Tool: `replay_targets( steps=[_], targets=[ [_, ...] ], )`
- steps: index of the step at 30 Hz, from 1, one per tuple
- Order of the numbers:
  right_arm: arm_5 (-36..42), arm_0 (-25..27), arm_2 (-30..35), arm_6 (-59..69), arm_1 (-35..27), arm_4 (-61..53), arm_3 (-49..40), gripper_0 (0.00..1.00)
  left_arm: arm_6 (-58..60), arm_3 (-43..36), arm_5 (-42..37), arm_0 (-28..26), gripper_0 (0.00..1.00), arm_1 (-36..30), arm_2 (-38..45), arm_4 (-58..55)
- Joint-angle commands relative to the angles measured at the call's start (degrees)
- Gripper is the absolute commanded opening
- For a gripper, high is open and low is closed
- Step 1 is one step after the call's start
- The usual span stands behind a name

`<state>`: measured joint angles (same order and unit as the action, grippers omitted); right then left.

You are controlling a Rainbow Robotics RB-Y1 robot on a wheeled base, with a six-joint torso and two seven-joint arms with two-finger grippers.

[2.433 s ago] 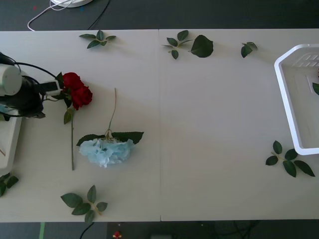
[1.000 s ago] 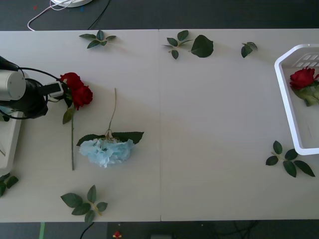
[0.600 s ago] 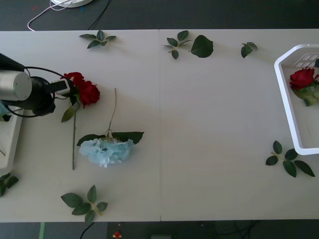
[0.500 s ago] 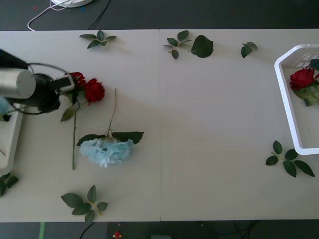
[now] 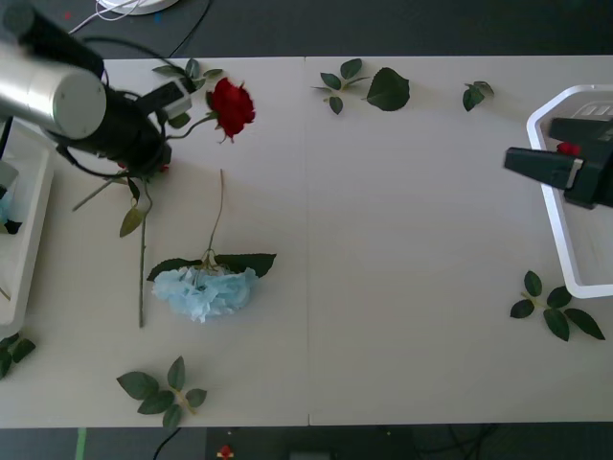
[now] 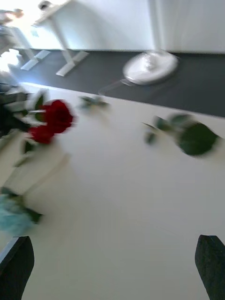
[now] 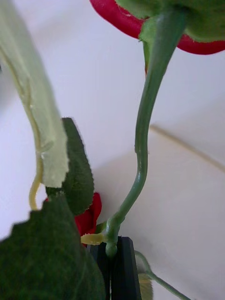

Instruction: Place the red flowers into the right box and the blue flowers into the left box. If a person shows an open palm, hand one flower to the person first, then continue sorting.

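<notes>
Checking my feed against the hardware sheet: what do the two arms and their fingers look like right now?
The left arm is a silver-grey cylinder running into a black wrist looped with thin black cable, a small white block near the left gripper, whose fingers are black. The right gripper is a black, wedge-shaped body with black fingers.

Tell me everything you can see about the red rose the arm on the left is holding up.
The red rose has a full, open, deep-red head on a thin, curving green stem with dark green leaves; it looks artificial. The left gripper is shut on the stem below the head, holding the flower above the table, head pointing toward the table's middle. A second red bloom shows just behind the fingers.
</notes>
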<state>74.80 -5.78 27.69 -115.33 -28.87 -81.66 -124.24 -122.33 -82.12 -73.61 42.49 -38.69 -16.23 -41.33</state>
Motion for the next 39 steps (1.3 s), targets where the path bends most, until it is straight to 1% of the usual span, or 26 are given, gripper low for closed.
replay_targets(
  steps=[1,3,5,10,13,19,20,24,30,33,39],
  targets=[
    [0.35,-0.02,-3.60,-1.83,1.71,-6.05,-1.80,1.00,12.55,-8.23,-5.66,4.18,0.00,0.55,4.10,-1.65],
    [0.35,-0.11,-5.36,-1.92,2.24,-8.16,-1.80,1.00,15.36,-10.96,-7.68,4.88,0.00,0.64,5.42,-3.05],
    [0.35,-0.37,-7.38,-1.66,2.59,-11.06,-1.18,1.00,19.23,-12.89,-9.09,5.68,0.00,1.25,7.79,-6.92],
    [0.35,-0.90,-11.51,-2.62,3.21,-18.01,2.07,1.00,26.26,-13.51,-8.74,6.82,0.00,3.89,14.91,-18.61],
    [0.35,-0.90,-13.27,-3.06,3.47,-19.94,2.86,1.00,27.58,-13.60,-5.84,6.82,0.00,5.38,17.55,-25.29],
    [0.35,-0.90,-14.24,-2.97,4.52,-22.23,3.13,1.00,27.67,-11.13,2.60,6.82,0.00,6.70,18.78,-41.29],
    [0.35,-0.90,-14.41,-2.89,4.79,-22.58,3.30,1.00,27.58,-11.05,4.09,6.82,0.00,7.05,18.69,-44.10],
    [0.17,-2.13,-14.41,-3.15,5.67,-24.69,5.50,1.00,27.58,-11.05,5.32,6.99,0.00,8.11,18.08,-49.99],
    [0.00,-4.94,-13.53,-4.12,8.13,-26.62,8.57,1.00,27.41,-11.22,9.19,7.26,0.00,8.11,13.95,-57.20],
    [-0.27,-5.64,-12.74,-4.38,8.92,-26.71,8.66,1.00,27.14,-11.31,11.39,8.49,0.00,8.11,10.96,-57.20],
    [-2.20,-7.49,-12.48,-4.47,9.09,-27.50,8.66,1.00,27.58,-11.31,20.35,11.92,0.00,8.11,2.78,-53.50]
  ],
)
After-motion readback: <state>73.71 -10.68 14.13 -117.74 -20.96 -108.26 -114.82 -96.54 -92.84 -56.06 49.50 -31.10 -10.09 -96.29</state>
